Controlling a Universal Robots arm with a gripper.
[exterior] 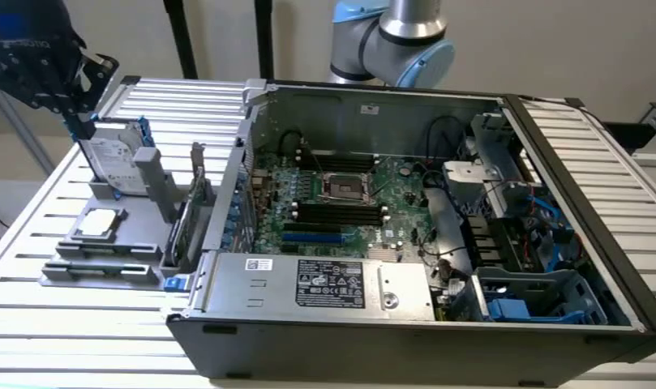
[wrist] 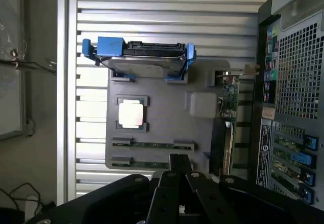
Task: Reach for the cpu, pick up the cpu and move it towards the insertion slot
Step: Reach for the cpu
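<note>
The cpu (exterior: pixel 98 223) (wrist: pixel 130 114) is a small flat silver square lying in a recess of the grey holder tray (exterior: pixel 133 243) (wrist: pixel 167 107), on the slatted table at the exterior view's left. My gripper (exterior: pixel 82 121) (wrist: pixel 179 164) hangs high above the tray, on the near side of the upright hard drive, well apart from the cpu. Its fingers are shut together with nothing between them. The insertion slot (exterior: pixel 344 186) is the dark square socket with a shiny frame on the green motherboard inside the open computer case.
A silver hard drive (exterior: pixel 117 162) (wrist: pixel 147 62) in a blue frame stands upright at the tray's far end. An expansion card (exterior: pixel 192 211) (wrist: pixel 230 100) stands on edge between tray and case. The case wall (exterior: pixel 241 178) rises between the tray and the motherboard.
</note>
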